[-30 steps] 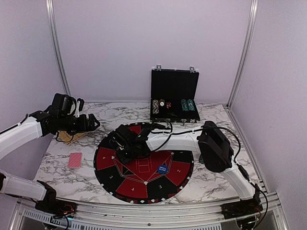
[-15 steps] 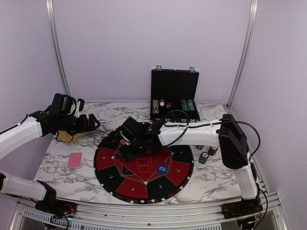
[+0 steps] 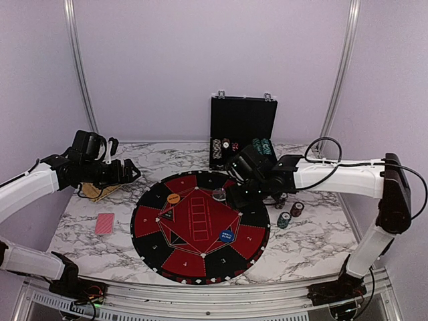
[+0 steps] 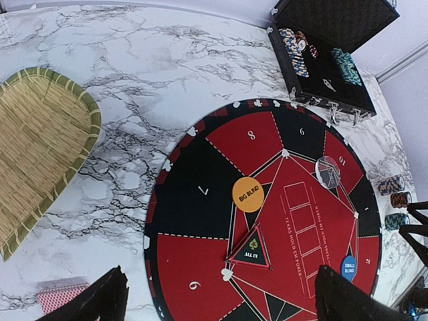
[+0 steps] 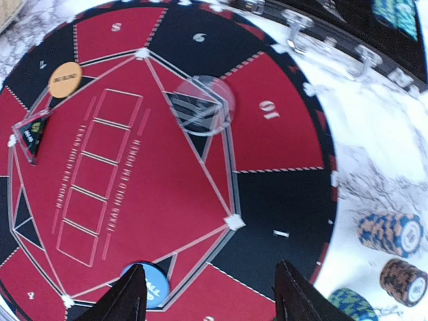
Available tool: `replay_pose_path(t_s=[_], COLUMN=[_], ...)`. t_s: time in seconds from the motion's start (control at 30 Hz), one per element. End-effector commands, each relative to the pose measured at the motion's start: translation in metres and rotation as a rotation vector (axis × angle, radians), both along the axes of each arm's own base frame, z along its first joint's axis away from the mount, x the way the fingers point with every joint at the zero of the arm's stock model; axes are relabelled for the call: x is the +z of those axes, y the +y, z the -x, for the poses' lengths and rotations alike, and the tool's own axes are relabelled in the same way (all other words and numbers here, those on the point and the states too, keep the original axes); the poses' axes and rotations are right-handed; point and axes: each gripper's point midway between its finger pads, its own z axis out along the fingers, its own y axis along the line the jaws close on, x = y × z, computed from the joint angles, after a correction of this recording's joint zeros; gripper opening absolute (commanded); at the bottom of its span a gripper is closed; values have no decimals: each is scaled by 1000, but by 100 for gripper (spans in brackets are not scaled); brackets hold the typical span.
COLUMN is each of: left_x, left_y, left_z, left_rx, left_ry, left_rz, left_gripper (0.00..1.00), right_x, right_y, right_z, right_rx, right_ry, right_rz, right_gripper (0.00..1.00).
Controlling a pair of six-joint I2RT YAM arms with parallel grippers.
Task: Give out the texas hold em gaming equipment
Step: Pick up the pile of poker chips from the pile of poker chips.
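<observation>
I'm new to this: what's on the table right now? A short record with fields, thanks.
Mat: round, black-and-red, table centre
On mat: orange disc, blue disc, clear disc
Beside mat, right: three chip stacks
Left of mat: red-backed cards
Case: open, far edge
Left gripper: open, empty
Right gripper: open, empty, above mat

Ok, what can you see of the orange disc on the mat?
The orange disc is small, flat and round, plastic-looking, printed BIG BLIND in black. It lies flat on the round mat, at the inner edge of black sector 7, near the triangular ALL IN marker but apart from it. Only the mat touches it.
</observation>
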Motion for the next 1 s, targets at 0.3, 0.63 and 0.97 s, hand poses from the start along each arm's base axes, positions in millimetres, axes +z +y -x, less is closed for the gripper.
replay_pose_path(t_s=[0.3,0.63,0.97], left_x=[2,0,-4], left_y=[1,1,0], left_z=[-2,-2,-3], left_rx=[6,6,4], left_ry=[-18,-11,-1], left_rz=[8,7,6], left_gripper=[99,99,99], right_x=[1,-22,-44], right_y=[-162,-172,-167], right_z=[-21,12,25], right_rx=[-339,-312,-296], right_ry=[16,123,179], right_rz=[41,4,3], right_gripper=[64,63,68])
